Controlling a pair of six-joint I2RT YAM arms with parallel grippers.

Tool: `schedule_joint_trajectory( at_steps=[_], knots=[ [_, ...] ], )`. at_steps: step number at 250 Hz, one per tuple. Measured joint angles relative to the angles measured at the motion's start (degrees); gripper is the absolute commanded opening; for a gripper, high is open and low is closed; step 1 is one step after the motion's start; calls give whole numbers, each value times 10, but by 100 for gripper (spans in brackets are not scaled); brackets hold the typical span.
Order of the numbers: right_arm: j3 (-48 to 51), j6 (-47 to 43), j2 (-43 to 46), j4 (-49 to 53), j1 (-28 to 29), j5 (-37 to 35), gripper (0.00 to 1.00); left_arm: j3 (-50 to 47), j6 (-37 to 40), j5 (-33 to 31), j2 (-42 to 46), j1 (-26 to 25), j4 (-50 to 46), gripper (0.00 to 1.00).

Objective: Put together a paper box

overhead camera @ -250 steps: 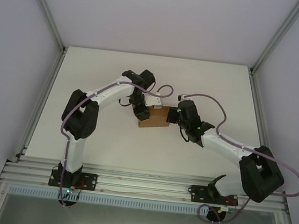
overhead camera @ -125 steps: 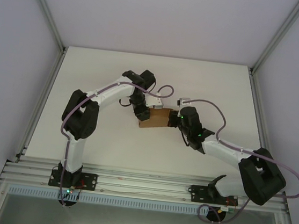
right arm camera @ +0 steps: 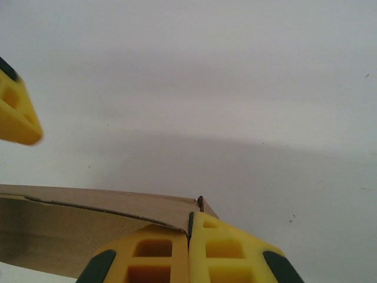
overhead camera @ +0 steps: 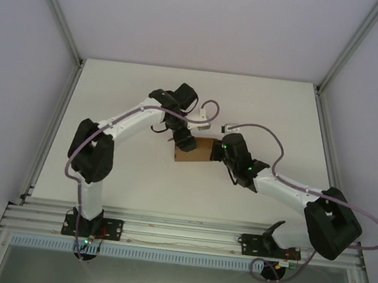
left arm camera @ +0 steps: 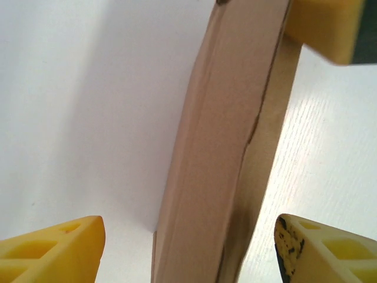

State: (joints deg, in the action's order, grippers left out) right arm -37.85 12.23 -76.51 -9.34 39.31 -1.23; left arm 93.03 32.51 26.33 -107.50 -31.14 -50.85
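One paper box [overhead camera: 193, 153], white table [overhead camera: 120, 86], pale walls [overhead camera: 209, 21]

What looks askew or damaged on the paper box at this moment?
The paper box is not square yet. In the left wrist view its wall bows outward, and a dark, uneven gap runs along the edge where two cardboard layers do not lie flush.
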Motion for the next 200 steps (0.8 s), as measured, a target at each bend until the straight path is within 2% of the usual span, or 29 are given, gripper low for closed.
schedule_joint_trajectory(
  at_steps=[21, 65, 81, 92, 165, 200],
  knots=[
    [-4, 7, 0, 10, 6, -12, 0, -15, -23, -17, 30, 0, 15, 74],
    [-14, 22, 0, 30, 9, -23, 0, -85, -85, -87, 97, 0, 45, 47],
    [-21, 24, 0, 43, 10, -24, 0, -112, -106, -107, 116, 0, 48, 45],
    [-26, 26, 0, 54, 12, -25, 0, -127, -118, -118, 122, 0, 50, 39],
    [-51, 32, -10, 90, 17, -30, 0, -156, -165, -137, 126, 0, 70, 0],
    [-66, 35, -21, 105, 21, -43, 0, -156, -191, -138, 126, 0, 75, 0]
  ],
)
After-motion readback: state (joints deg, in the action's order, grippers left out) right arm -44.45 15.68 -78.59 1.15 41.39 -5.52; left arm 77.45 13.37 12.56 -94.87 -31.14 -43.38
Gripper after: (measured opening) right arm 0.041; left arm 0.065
